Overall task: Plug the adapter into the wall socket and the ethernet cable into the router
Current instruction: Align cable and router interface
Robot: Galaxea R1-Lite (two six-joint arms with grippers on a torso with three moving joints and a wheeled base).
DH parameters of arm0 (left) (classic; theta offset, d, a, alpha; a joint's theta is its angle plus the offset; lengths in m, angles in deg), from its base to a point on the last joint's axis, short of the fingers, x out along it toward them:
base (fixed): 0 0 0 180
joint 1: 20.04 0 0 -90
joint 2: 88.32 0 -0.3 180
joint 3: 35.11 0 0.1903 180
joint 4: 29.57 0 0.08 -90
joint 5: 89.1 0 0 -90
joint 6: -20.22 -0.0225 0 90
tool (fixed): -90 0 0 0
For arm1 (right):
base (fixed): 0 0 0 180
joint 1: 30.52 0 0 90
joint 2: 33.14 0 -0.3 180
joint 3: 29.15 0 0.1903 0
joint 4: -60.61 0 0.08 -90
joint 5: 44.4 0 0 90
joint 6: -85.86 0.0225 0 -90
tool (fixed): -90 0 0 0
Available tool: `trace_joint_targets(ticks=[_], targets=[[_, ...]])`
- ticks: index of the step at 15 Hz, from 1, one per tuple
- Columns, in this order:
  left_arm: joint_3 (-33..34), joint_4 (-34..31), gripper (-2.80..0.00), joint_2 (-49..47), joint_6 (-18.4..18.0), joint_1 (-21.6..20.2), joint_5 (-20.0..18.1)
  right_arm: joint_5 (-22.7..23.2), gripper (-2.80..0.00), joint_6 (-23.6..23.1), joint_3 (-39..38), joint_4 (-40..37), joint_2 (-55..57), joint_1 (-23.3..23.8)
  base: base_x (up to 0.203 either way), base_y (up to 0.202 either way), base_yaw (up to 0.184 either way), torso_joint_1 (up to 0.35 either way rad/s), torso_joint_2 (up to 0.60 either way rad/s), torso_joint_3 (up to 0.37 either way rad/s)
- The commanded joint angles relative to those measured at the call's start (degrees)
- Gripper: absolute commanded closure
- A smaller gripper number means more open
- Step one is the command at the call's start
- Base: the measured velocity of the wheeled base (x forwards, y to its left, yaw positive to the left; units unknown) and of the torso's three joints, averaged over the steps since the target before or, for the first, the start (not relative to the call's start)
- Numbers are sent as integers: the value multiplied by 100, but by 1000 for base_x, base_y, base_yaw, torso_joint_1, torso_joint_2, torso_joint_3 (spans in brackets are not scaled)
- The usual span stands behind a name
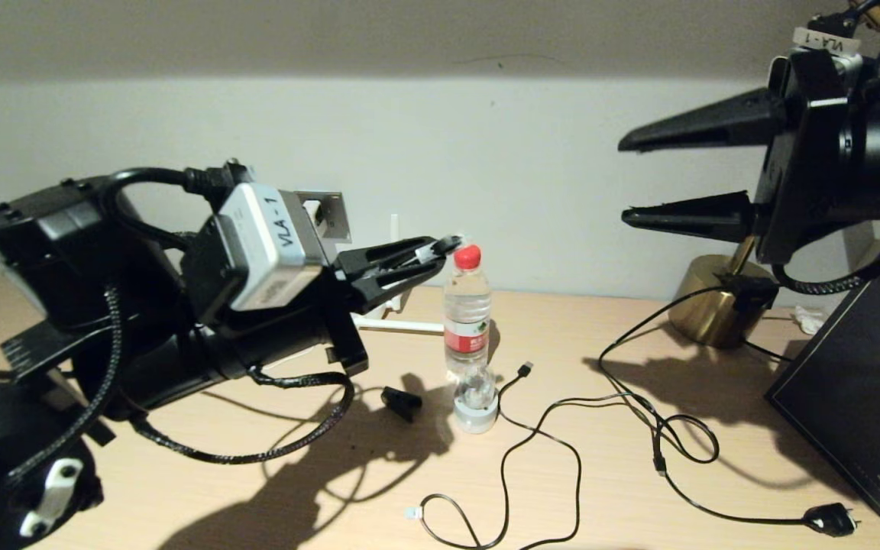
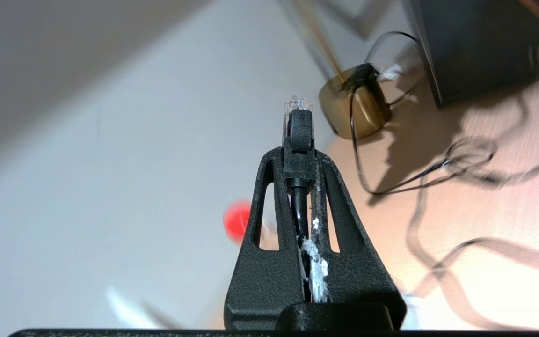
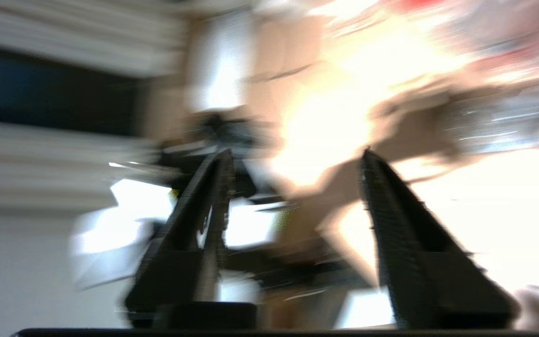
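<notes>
Head view: left gripper [image 1: 451, 248], raised over the table [image 1: 638, 473], is clamped on the ethernet cable [image 1: 440, 248], not yet plugged in; the router [image 1: 394, 305] lies just below and behind its fingers. The wall socket [image 1: 325, 214] is largely in view just beyond that wrist; the white adapter can be seen plugged into it. Right gripper [image 1: 623, 179] hangs empty, jaws apart.
Left wrist view: the clear connector [image 2: 296, 105] juts past the closed fingertips.
Right wrist view: jaws apart, nothing between.

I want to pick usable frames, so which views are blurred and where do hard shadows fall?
Right wrist view: heavily motion-smeared, glare washing out the table behind the open right tool. Left wrist view: sharp on the clear clip connector of the thin black ethernet cable, background soft. Head view: crisp, dark arm shadows on the light wooden table.
</notes>
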Motion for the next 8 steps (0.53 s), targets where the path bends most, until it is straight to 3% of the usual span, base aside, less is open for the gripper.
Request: trace_joint_targets(ticks=[1, 2, 3, 5, 7, 8], targets=[[275, 40, 0, 493, 1865, -70, 652, -1926, 0, -1571, -492, -358, -556, -253, 0, 0, 0, 0, 0, 0], [297, 22, 0, 624, 2637, -76, 951, -2890, 0, -2079, -837, -437, -809, -468, 0, 0, 0, 0, 0, 0], [307, -6, 0, 729, 3244, -82, 1341, -3546, 0, -2541, -1174, -485, -1191, -620, 0, 0, 0, 0, 0, 0], [452, -67, 0, 798, 3898, -98, 1952, -4254, 0, -3206, -1743, -526, -2072, -725, 0, 0, 0, 0, 0, 0], [739, -266, 0, 1019, 4342, -99, 2047, -4694, 0, -3651, -2261, -557, -3045, -749, 0, 0, 0, 0, 0, 0], [828, -698, 0, 1212, 4496, -77, 2050, -4836, 0, -3778, -2507, -590, -3518, -644, 0, 0, 0, 0, 0, 0]])
